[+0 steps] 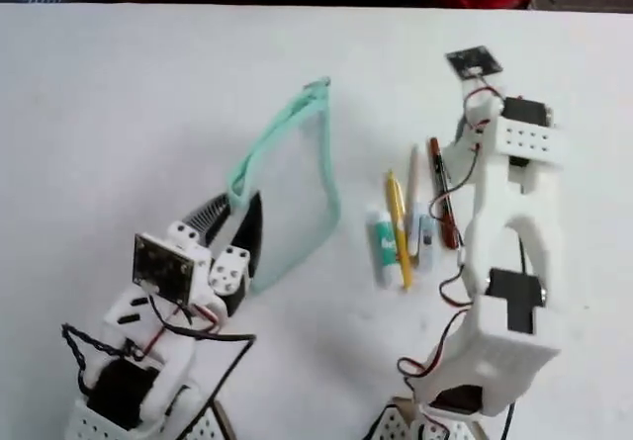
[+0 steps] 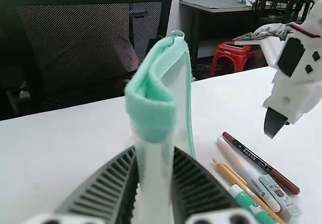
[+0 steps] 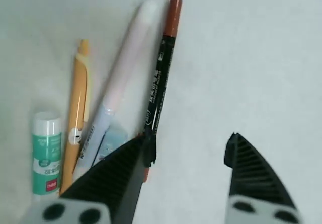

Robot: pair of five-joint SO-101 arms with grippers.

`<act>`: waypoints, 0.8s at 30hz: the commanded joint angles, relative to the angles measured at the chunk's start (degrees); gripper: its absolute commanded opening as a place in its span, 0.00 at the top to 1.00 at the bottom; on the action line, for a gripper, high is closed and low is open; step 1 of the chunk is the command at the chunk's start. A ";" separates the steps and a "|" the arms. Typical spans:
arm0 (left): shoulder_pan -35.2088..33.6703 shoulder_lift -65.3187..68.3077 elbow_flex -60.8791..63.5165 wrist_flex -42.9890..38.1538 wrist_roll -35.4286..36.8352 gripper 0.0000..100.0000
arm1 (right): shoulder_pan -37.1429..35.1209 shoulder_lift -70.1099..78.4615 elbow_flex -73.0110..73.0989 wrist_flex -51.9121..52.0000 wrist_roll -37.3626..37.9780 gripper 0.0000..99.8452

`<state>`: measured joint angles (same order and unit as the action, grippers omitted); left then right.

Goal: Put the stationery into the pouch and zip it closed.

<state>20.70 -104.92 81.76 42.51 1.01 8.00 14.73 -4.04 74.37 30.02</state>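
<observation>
A clear pouch with a teal zip edge stands on its side on the white table. My left gripper is shut on its near end, and its ribbed black fingers pinch the clear wall. To the right of the pouch lie a glue stick, a yellow pen, a pale highlighter, a small eraser and a brown pen. My right gripper hangs open just above them. One of its fingertips hovers over the brown pen's near end, and the gap between its jaws holds only bare table.
The right arm's white body stretches over the table right of the stationery. A black chair and a red stool stand beyond the table's far edge. Bare table lies left of and beyond the pouch.
</observation>
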 commanded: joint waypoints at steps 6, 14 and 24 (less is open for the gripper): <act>-0.57 0.22 0.18 1.32 -1.05 0.97 | -2.95 6.55 -0.35 -9.10 0.26 0.77; -0.57 0.22 0.18 1.14 -1.05 0.97 | -2.59 13.14 -3.08 -11.30 0.26 0.77; -0.57 0.22 0.18 1.23 -1.05 0.97 | -1.63 18.86 -10.73 -10.95 0.35 0.98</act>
<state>20.70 -105.01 81.76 43.21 0.92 5.98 34.24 -11.52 63.74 30.02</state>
